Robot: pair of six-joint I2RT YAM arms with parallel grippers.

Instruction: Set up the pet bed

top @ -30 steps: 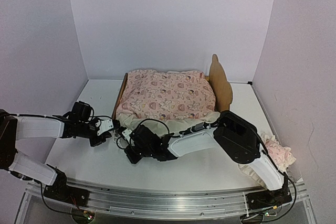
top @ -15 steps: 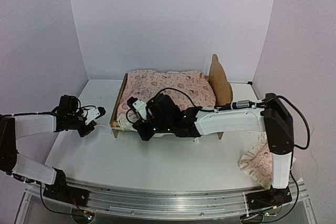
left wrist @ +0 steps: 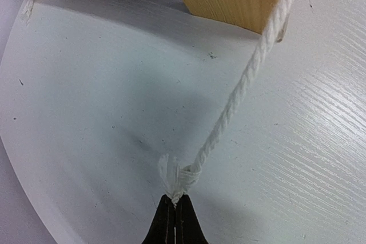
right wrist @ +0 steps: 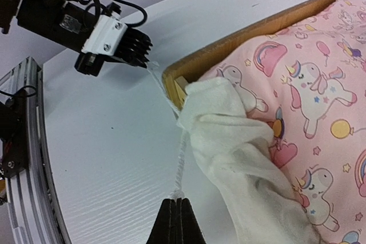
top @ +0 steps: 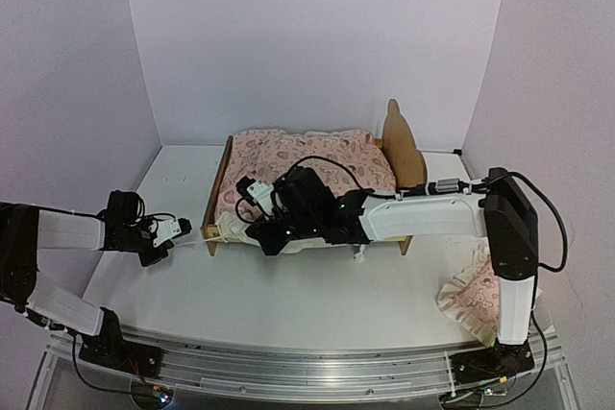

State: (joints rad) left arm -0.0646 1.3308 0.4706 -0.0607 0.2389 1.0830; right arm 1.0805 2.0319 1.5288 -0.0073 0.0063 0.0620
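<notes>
The pet bed [top: 402,146] of light plywood stands at the back middle, with the pink printed cover [top: 307,165] spread over it. The cover's cream ruffle [right wrist: 234,141] hangs over the bed's front-left corner [right wrist: 177,84]. From that corner a white cord [left wrist: 240,90] runs taut to my left gripper [left wrist: 175,201], which is shut on the cord's knotted end. In the top view that gripper [top: 167,245] is left of the bed. A second white cord [right wrist: 180,158] runs from the same corner to my right gripper [right wrist: 177,201], shut on its end just in front of the corner [top: 252,240].
The small pink ruffled pillow [top: 476,290] lies at the front right beside the right arm's upright link. The right arm stretches across the bed's front. Purple walls close in three sides. A metal rail [top: 288,372] runs along the near edge.
The right arm has unfolded and stretched out, and its gripper rose from the table's front to the bed's front-left corner. The left gripper drew back leftward, pulling its cord taut.
</notes>
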